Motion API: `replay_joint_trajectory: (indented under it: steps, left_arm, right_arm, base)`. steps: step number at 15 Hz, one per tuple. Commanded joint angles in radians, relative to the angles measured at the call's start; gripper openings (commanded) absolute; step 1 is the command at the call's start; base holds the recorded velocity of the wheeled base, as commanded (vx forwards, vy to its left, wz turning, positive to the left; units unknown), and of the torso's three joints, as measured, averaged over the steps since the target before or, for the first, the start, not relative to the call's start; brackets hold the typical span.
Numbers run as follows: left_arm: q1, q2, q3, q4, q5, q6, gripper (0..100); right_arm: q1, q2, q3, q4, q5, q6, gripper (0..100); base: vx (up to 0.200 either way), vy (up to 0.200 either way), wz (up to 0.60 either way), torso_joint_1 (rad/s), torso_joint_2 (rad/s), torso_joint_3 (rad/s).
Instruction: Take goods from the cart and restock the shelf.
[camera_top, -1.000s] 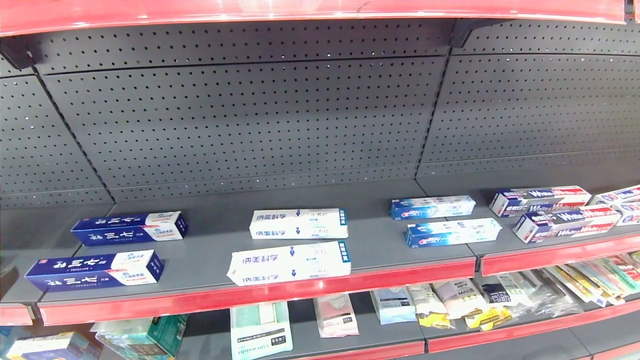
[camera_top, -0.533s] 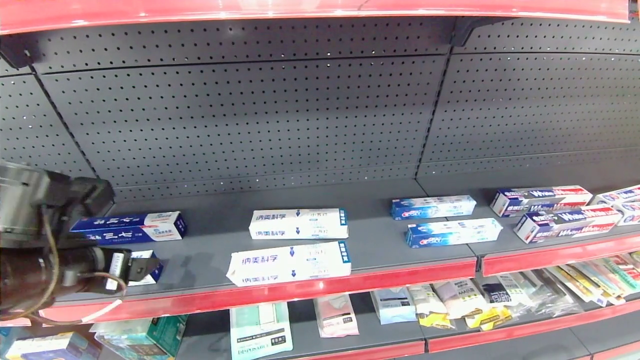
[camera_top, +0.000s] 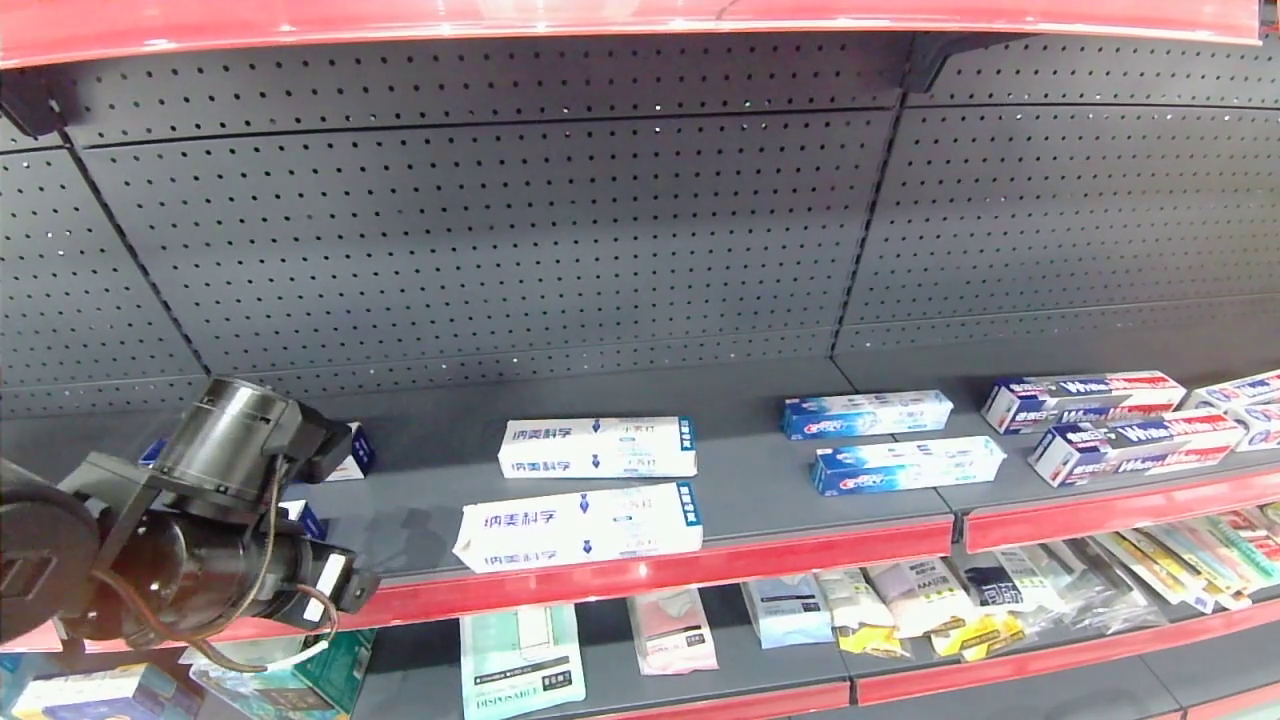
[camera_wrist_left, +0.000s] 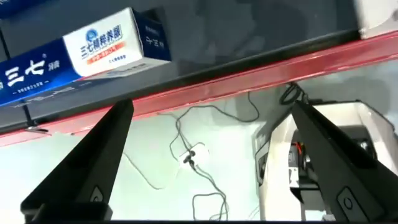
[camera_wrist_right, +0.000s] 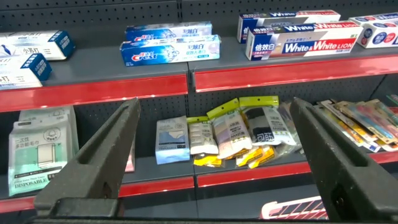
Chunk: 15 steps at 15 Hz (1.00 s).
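Item: toothpaste boxes (camera_top: 580, 525). Location: flat on shelf (camera_top: 760, 490), frame centre to right.
Handling: likely light, stiff card, crushable, slick; grip across long sides, mid-length.
Left gripper (camera_wrist_left: 211, 104): spread apart, empty. Right gripper (camera_wrist_right: 216, 102): same.

Shelf (camera_top: 760, 490) matt grey metal; edge strip (camera_top: 800, 551) glossy red; boxes (camera_top: 598, 447) smooth cardboard.

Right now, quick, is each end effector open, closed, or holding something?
Left end effector: open, holding nothing.
Right end effector: open, holding nothing.
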Motion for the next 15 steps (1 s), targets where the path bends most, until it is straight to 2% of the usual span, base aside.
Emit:
replay_joint_trajectory:
  steps: [1,2,3,4,8,15]
  left_arm:
    - [0.004,0.068,-0.01,-0.068,0.001,-0.006,100]
    - [0.004,0.103,-0.01,-0.131,0.001,-0.006,100]
    - [0.004,0.103,-0.01,-0.131,0.001,-0.006,100]
    - [0.001,0.16,-0.025,-0.209,0.001,-0.006,100]
    - [0.001,0.195,-0.073,-0.211,-0.001,-0.003,100]
    - [-0.004,0.212,-0.074,-0.208,-0.004,0.002,100]
  right_arm:
    - [0.0,0.0,0.0,0.001,0.0,0.0,100]
    - [0.0,0.0,0.0,0.001,0.0,0.0,100]
    - [0.0,0.0,0.0,0.001,0.0,0.0,100]
    - [0.0,0.0,0.0,0.001,0.0,0.0,100]
    - [0.0,0.0,0.0,0.001,0.0,0.0,100]
    - [0.0,0.0,0.0,-0.001,0.0,0.0,100]
  base:
    - [0.0,0.0,0.0,0.0,0.0,0.0]
    - [0.0,0.0,0.0,0.0,0.0,0.0]
    - [0.0,0.0,0.0,0.0,0.0,0.0]
    - [0.0,0.0,0.0,0.0,0.0,0.0]
    - [0.0,0.0,0.0,0.0,0.0,0.0]
    - [0.0,0.0,0.0,0.0,0.0,0.0]
